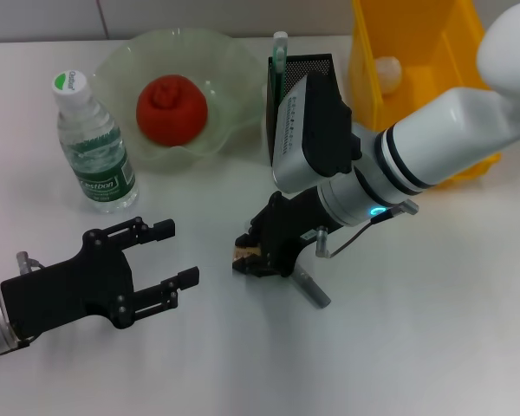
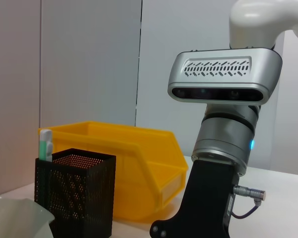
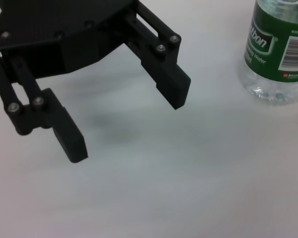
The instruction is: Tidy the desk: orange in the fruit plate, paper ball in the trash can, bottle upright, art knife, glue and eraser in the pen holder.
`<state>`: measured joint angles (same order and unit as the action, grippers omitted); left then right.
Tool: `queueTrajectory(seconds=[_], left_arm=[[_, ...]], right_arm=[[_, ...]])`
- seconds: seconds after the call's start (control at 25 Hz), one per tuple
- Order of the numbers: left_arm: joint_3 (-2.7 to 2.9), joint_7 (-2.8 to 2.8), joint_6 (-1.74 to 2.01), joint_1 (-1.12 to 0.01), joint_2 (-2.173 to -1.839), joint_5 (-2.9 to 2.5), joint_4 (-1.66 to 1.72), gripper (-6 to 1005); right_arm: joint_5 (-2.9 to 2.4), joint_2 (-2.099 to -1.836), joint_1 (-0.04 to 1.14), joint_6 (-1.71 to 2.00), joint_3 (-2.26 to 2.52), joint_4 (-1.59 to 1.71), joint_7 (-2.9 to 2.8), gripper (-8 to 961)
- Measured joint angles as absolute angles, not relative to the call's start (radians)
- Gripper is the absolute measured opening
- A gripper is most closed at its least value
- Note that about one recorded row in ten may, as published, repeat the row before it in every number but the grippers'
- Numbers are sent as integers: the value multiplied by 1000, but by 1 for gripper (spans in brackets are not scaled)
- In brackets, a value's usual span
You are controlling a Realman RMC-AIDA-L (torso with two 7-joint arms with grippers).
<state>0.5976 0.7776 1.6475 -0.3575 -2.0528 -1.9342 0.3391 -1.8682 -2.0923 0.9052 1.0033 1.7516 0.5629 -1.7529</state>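
The orange (image 1: 172, 108) lies in the pale green fruit plate (image 1: 234, 113) at the back. The bottle (image 1: 91, 143) stands upright to the plate's left and also shows in the right wrist view, bottle (image 3: 275, 49). A white-and-green glue stick (image 1: 280, 50) pokes out of the black mesh pen holder (image 1: 316, 68). The paper ball (image 1: 388, 71) rests inside the yellow trash can (image 1: 442, 52). My right gripper (image 1: 245, 257) is down at the table, shut on a small tan eraser (image 1: 241, 254). The grey art knife (image 1: 314, 288) lies just in front of it, to the right. My left gripper (image 1: 180, 251) hovers open and empty.
In the left wrist view the right arm's wrist (image 2: 218, 148) stands in front of the yellow trash can (image 2: 139, 163), with the pen holder (image 2: 77, 193) beside it. Bare tabletop (image 1: 433, 347) spreads along the front right.
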Motion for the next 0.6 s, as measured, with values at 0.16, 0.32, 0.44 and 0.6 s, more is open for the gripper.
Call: queueTrajectory(seconds=[0.16,0.32,0.44,0.6], left_arm=[[598,778,1648,-357,-2053,-1934,339,696],[597,778,1653,-357,-2052,-1934,339,696],[595,777,1663,-357,-2050,-1934,339,696],[593,777,1667,-355,-2048,-1934,342,696]], right_arm=[[-1861,-2092,901,1003,1751,570,-1753,285],[-1818,-2092,891,1004,1739,587,-1748,262],[-1815,-2092,863,1012,1701,626,-1749,257],[-1786,-2088,827,1042,1611,665,-1753,260]])
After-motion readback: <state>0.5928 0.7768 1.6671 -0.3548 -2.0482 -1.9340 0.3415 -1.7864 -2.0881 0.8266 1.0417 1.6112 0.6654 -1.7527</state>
